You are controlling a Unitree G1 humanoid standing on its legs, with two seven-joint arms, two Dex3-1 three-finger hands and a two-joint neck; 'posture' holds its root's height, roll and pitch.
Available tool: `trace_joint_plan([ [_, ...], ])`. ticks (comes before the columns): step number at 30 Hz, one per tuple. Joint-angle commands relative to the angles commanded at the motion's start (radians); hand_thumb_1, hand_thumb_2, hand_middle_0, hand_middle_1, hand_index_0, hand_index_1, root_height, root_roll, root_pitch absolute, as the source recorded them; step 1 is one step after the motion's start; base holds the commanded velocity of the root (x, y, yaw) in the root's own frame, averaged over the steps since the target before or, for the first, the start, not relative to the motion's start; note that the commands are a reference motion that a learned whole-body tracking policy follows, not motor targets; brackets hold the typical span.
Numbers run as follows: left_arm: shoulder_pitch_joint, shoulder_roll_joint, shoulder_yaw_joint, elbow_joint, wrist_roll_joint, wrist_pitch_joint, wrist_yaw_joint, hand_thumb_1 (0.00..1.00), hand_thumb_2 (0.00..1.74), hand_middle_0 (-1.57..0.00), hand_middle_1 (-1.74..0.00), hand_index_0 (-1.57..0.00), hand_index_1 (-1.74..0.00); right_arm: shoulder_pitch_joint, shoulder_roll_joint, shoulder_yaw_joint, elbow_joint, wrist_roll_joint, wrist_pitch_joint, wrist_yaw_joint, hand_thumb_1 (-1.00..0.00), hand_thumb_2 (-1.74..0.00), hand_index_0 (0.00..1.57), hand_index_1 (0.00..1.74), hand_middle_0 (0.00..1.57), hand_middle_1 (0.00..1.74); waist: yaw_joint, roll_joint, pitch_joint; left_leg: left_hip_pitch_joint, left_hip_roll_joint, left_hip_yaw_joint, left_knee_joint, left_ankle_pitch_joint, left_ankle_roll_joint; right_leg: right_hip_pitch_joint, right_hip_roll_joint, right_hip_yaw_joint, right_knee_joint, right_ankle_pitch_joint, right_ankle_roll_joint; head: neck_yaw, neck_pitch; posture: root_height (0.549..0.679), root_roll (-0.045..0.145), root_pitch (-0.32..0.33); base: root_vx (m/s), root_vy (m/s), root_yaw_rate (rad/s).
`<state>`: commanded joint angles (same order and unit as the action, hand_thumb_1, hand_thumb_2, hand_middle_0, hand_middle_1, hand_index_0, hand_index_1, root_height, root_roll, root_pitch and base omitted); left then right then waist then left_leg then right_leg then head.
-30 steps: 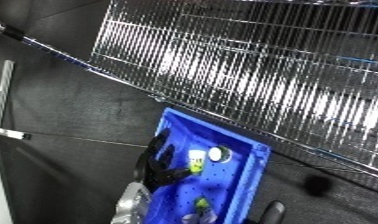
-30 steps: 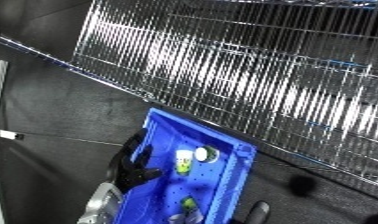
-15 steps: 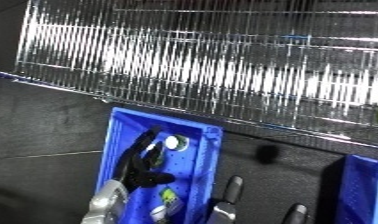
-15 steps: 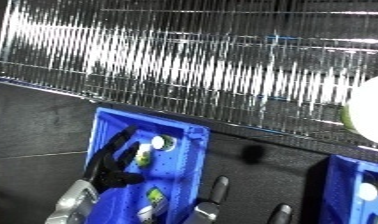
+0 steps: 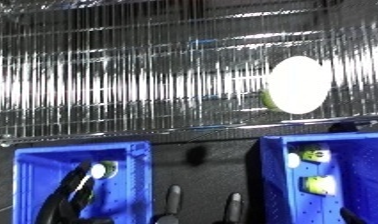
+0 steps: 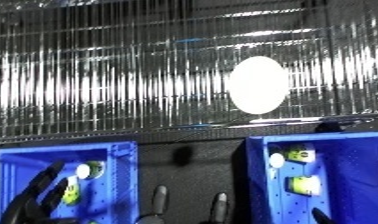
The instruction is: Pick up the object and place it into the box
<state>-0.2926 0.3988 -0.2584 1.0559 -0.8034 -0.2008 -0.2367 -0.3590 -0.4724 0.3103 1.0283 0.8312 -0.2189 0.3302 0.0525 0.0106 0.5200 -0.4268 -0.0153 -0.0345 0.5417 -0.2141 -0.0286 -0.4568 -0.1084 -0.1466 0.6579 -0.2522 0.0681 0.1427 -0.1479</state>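
Left eye view: inside the left blue bin (image 5: 25, 165) the left hand (image 5: 74, 192) reaches with long fingers apart toward a small round white-and-green object (image 5: 100, 170) by the bin's right wall — probably light, rigid, best pinched across its sides. Right eye view: a fingertip of the right hand (image 6: 187, 202) shows low in the right bin.

Two bright blue bins, the left bin (image 5: 132, 165) and the right bin (image 5: 274, 180), are sitting on a black worktop (image 5: 208, 160). Behind them a silver wire rack (image 5: 150, 75) is glinting in vertical stripes. A white and lime-green disc (image 5: 296, 85) is showing against it. Black fingers (image 5: 74, 185) are showing inside the left bin.
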Motion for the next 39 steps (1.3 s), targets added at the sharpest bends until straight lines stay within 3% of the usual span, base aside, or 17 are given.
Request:
trace_joint_plan([
  [4,0.036,-0.001,-0.010,-0.054,-0.002,0.003,0.044,0.00,0.00,0.00,0.00,0.00,0.00,0.013,-0.038,0.030,-0.195,-0.102,-0.112,-0.114,0.00,0.00,0.00,0.00,0.00,0.00,-0.020,-0.001,0.000,-0.002,0.006,0.009,0.005,-0.004,-0.0032,-0.009,0.0023,0.008,0.004,0.001,0.0000,0.026,0.025,0.646,0.034,0.074,-0.026,0.019,-0.170],
  [7,0.065,-0.009,-0.013,-0.084,0.010,-0.007,0.071,0.00,0.00,0.00,0.00,0.00,0.00,0.039,-0.068,0.041,-0.373,-0.172,-0.156,-0.211,0.00,0.00,0.00,0.00,0.00,0.00,-0.041,-0.005,0.000,-0.004,0.014,0.021,0.009,-0.008,-0.0045,-0.017,0.0058,0.017,0.004,0.001,-0.0004,0.024,0.034,0.646,0.035,0.078,-0.030,0.035,-0.190],
  [17,0.126,-0.031,0.020,-0.081,0.011,-0.058,0.082,0.00,0.00,0.00,0.00,0.00,0.00,0.138,-0.107,-0.071,-0.821,-0.344,-0.383,-0.420,0.00,0.00,0.00,0.00,0.00,0.00,-0.105,-0.009,0.000,-0.007,0.034,0.059,0.008,-0.015,-0.0060,-0.037,0.0171,0.045,-0.004,0.002,0.0046,-0.038,0.053,0.646,0.041,0.096,-0.024,0.044,-0.169],
  [22,0.126,-0.042,0.041,-0.044,0.006,-0.069,0.065,0.00,0.00,0.00,0.00,0.00,0.00,0.137,-0.117,-0.133,-0.971,-0.415,-0.442,-0.505,0.00,0.00,0.00,0.00,0.00,0.00,-0.120,-0.007,0.000,-0.010,0.037,0.076,0.010,-0.020,-0.0075,-0.042,0.0201,0.055,-0.007,0.000,0.0068,-0.046,0.052,0.646,0.044,0.103,-0.013,0.035,-0.079],
  [26,0.121,-0.045,0.051,-0.026,0.009,-0.068,0.055,0.00,0.00,0.00,0.00,0.00,0.00,0.119,-0.132,-0.158,-1.052,-0.432,-0.422,-0.504,0.00,0.00,0.00,0.00,0.00,0.00,-0.122,-0.007,0.000,-0.013,0.038,0.082,0.017,-0.025,-0.0094,-0.043,0.0197,0.056,-0.008,-0.001,0.0072,-0.043,0.046,0.646,0.046,0.104,-0.001,0.011,-0.014],
  [33,0.092,-0.029,0.040,-0.013,0.027,-0.045,0.049,0.00,0.00,0.00,0.00,0.00,0.00,-0.002,-0.180,-0.121,-1.072,-0.343,-0.266,-0.392,0.00,0.00,0.00,0.00,0.00,0.00,-0.097,-0.008,0.000,-0.020,0.041,0.081,0.031,-0.028,-0.0137,-0.039,0.0116,0.044,-0.006,-0.002,0.0034,0.009,0.013,0.646,0.045,0.100,0.012,-0.026,0.047],
  [39,0.082,-0.022,0.017,-0.016,0.041,-0.029,0.051,0.00,0.00,0.00,0.00,0.00,0.00,-0.118,-0.186,-0.082,-0.979,-0.279,-0.177,-0.361,0.00,0.00,0.00,0.00,0.00,0.00,-0.064,-0.001,0.000,-0.016,0.035,0.070,0.033,-0.027,-0.0134,-0.029,0.0021,0.030,-0.001,-0.006,-0.0041,0.064,-0.014,0.646,0.046,0.091,0.031,-0.028,0.074],
])
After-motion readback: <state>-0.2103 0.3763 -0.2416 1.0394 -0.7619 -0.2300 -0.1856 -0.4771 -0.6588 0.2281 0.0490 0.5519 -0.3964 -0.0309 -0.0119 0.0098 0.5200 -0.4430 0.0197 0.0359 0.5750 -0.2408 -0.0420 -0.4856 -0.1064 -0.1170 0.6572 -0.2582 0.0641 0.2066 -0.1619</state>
